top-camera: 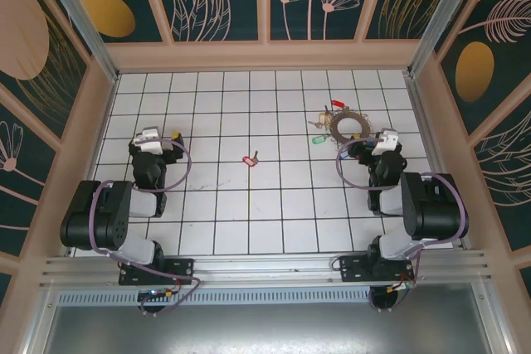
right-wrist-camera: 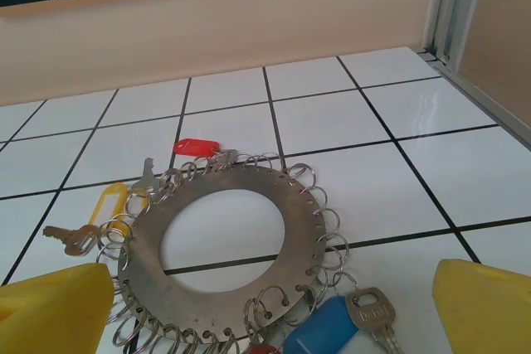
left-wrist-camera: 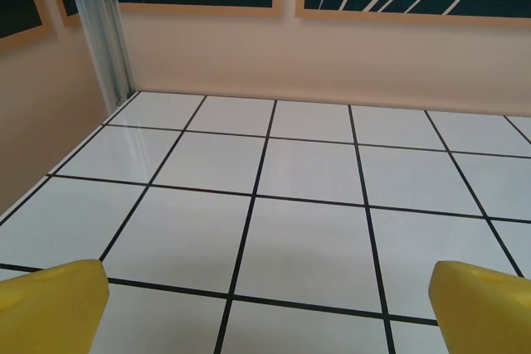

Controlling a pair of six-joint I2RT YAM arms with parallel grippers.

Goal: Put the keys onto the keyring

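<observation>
The keyring is a flat grey metal ring edged with many small wire loops, lying on the tiles at the right rear. Keys hang around it with a red tag, a yellow tag and a blue tag. A green tag lies at its left. One loose key with a red tag lies alone mid-table. My right gripper is open just short of the ring, its yellow fingers apart. My left gripper is open over bare tiles at the left.
The floor is white tiles with black lines. Beige walls and aluminium posts close in the back and sides. An aluminium rail runs along the near edge by the arm bases.
</observation>
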